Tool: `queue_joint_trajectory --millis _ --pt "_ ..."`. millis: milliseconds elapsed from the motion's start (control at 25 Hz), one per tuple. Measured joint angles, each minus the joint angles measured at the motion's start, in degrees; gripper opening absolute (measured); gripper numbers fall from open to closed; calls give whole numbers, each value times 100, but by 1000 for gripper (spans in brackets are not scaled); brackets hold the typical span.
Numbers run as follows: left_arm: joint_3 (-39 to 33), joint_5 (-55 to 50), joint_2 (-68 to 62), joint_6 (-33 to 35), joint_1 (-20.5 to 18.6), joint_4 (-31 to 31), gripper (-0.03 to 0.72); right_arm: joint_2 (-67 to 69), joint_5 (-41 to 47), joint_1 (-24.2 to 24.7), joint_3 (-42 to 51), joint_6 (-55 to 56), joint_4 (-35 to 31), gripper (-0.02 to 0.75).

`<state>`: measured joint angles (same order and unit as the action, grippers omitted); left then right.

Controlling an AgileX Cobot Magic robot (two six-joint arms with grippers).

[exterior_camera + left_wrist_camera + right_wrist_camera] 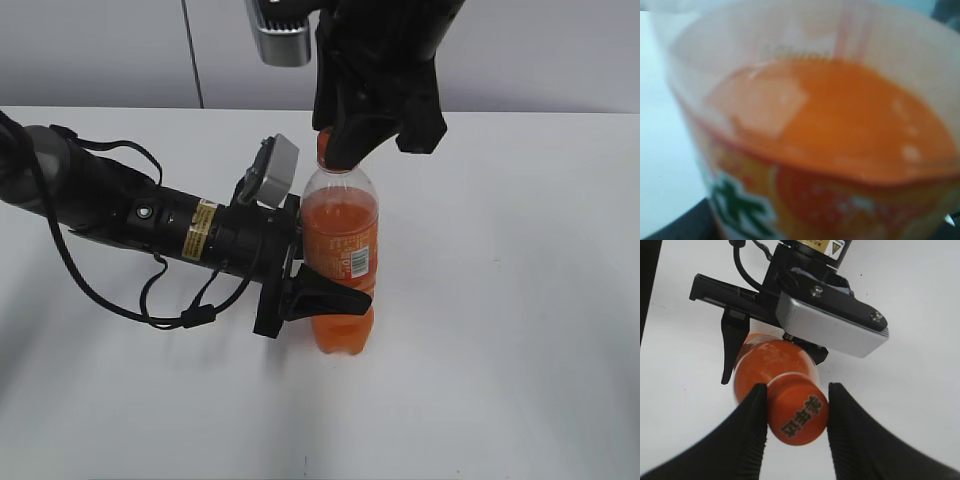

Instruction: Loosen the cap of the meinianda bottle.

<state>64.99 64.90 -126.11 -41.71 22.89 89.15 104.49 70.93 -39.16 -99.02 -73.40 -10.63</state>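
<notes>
White table point(520, 300), plain pale wall behind.

Left arm point(130, 215) lies low across the table from the left edge, black with a yellow label and loose cables. Its gripper point(335, 290) is clamped on the waisted lower body of the meinianda bottle point(340, 250); one black finger point(325, 297) crosses the front of the bottle just under the label. From the right wrist camera, looking down, the other finger point(732, 347) runs along the far side of the bottle.

Bottle stands upright near mid-table, clear plastic, orange drink up to the shoulder, orange label with a white barcode patch. Left wrist view: blurred close-up of the drink surface and label only.

Right arm comes down from the top edge. Its gripper point(796, 415) is closed on the cap point(799, 419): both ribbed black fingertips point(752, 420) press the cap's sides. Cap is orange, dark print on top, seated on the bottle neck. Exterior view shows only a sliver of it point(323, 147) beside the black fingers.
</notes>
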Motion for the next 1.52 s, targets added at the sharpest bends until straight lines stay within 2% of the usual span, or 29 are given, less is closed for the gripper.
queue_joint_trajectory --millis 640,1080,1280,1520 --pt "0 0 0 0 0 0 412 0 0 0 0 100 0 285" --pt "0 5 0 -5 0 7 412 0 -5 0 0 172 17 331" --pt "0 11 4 0 0 27 412 0 -39 0 0 293 23 398" --pt "0 11 6 0 0 49 412 0 -39 0 0 461 30 410"
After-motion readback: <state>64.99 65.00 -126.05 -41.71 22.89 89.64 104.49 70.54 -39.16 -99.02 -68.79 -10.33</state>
